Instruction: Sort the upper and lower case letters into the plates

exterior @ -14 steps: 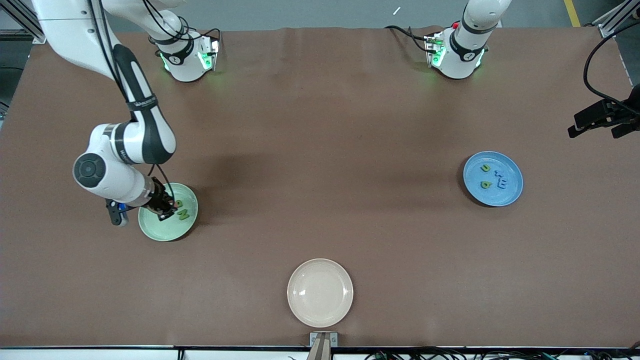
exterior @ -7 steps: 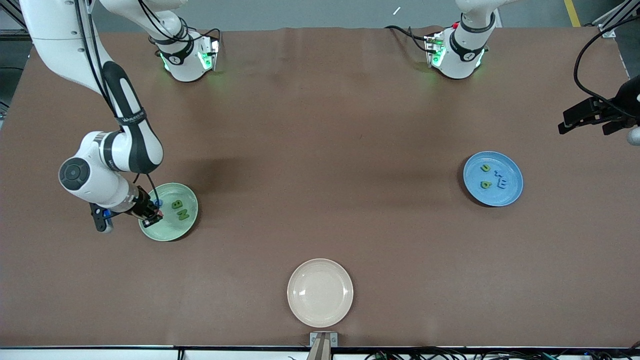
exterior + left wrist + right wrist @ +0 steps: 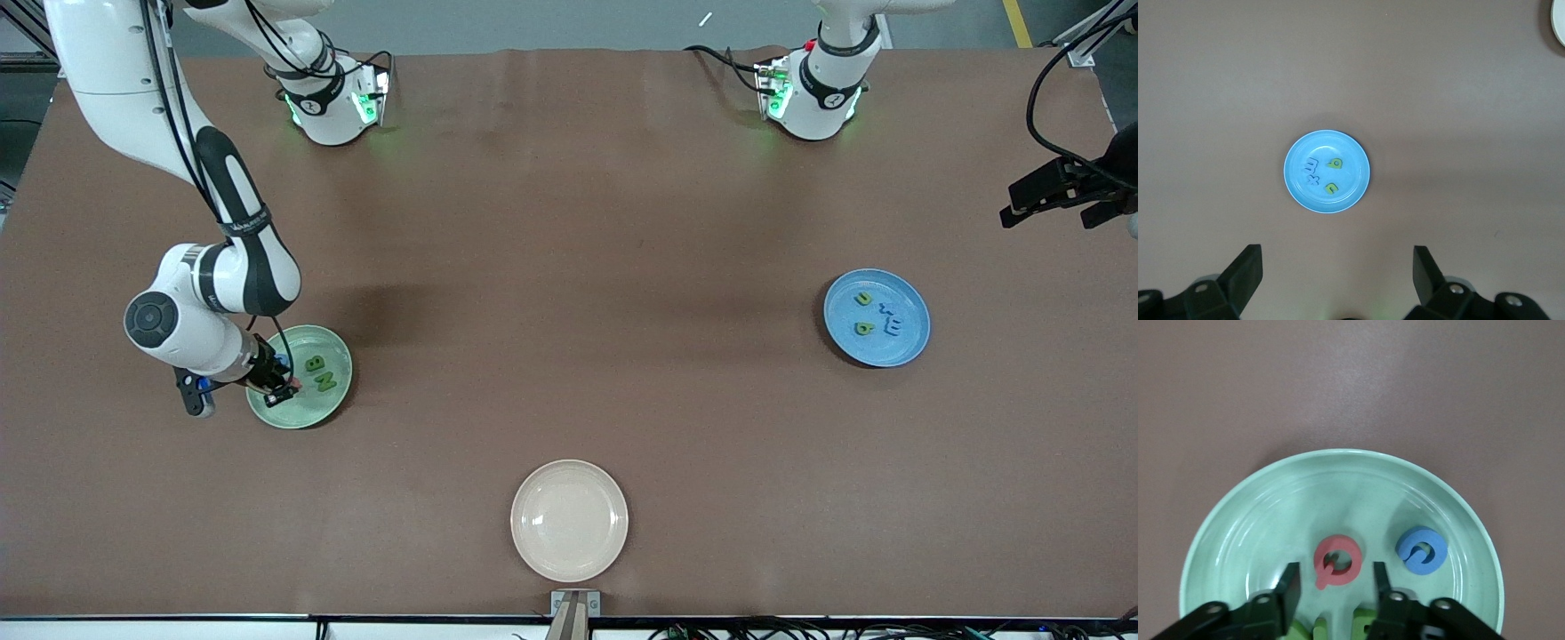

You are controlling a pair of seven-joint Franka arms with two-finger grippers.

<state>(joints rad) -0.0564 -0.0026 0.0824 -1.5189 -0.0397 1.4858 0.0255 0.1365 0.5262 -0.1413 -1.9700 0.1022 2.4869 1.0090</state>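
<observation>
Front view: my right gripper (image 3: 286,388) hangs low over the mint green plate (image 3: 311,411) at the right arm's end of the table. Green letters B (image 3: 314,363) and N (image 3: 326,382) lie in it. My left gripper (image 3: 1058,200) waits high at the left arm's end, at about two o'clock from the sky blue plate (image 3: 907,351). The cream-white plate (image 3: 569,520) sits bare, nearest the camera.

Left wrist view: those fingers stand wide apart, empty; the blue plate holds four small letters, too small to read.

Right wrist view: my fingers (image 3: 1290,585) are parted, gripping nothing. The red letter (image 3: 1337,560) lies just off their tips at twelve o'clock, a blue letter (image 3: 1421,550) beside it. I judge it just released.
</observation>
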